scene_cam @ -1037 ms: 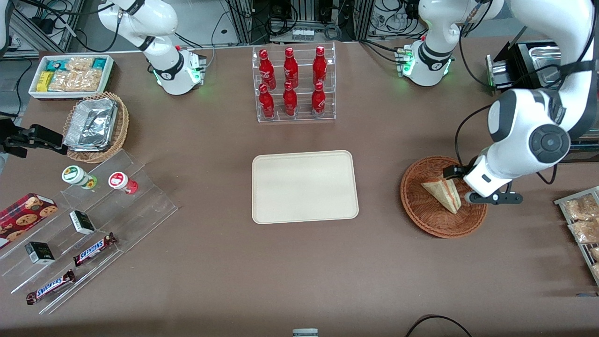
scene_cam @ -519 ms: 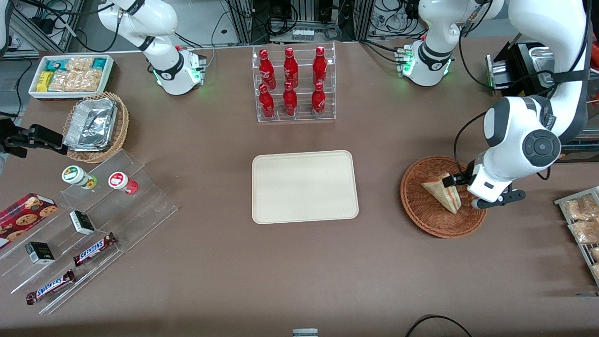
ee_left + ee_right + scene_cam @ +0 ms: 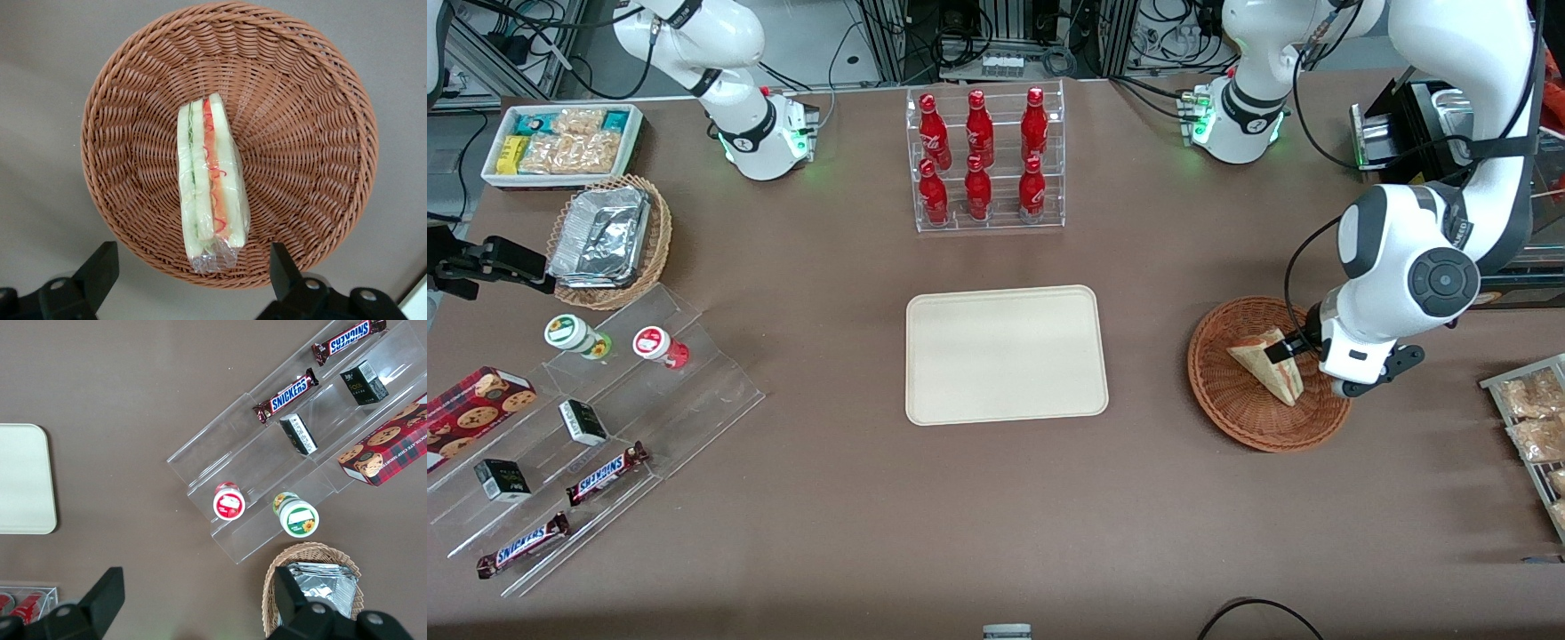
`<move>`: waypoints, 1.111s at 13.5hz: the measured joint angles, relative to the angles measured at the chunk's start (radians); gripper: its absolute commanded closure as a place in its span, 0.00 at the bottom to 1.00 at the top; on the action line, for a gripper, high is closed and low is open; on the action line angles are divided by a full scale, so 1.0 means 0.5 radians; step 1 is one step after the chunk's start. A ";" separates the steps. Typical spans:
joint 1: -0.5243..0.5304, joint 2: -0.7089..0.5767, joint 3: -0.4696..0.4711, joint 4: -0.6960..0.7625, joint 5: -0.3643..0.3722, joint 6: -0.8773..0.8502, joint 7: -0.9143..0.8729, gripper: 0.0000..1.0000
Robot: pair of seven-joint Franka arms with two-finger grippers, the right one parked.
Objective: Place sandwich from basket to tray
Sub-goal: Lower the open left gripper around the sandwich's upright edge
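Now, status at this moment, by item:

Claw position: my claw [image 3: 190,283] hangs over the basket [image 3: 1232,411], at the rim that lies toward my end of the worktop [image 3: 996,516]. Over the last second my wrist has swung in and dropped closer to the wicker.

Claw state: released. In the wrist view both fingers [image 3: 99,267] stand spread wide with nothing between them. The wrapped end of the sandwich [image 3: 210,193] lies in line with the gap, but no pad touches it.

Sandwich location: in the basket, resting on the woven floor, cut edge up so that the green and orange-red layers show. It has not shifted during my approach.

Tray: the tray [image 3: 1005,354] sits near the middle of the worktop, well apart from the basket, toward the parked arm's end. Nothing lies on it.

Meaning of the change: I judge that the approach is still under way and the grasp has not begun. The task is at an early stage, with lift, carry and release all outstanding.

Next requirement: I should probably descend further so that the fingers straddle the bread faces, then close gently.

Risk: the wedge is soft and wrapped in film, so a hard squeeze could crush it or let it slip.
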 measured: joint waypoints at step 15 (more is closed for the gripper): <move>-0.003 -0.007 -0.010 -0.304 -0.001 0.424 -0.345 0.00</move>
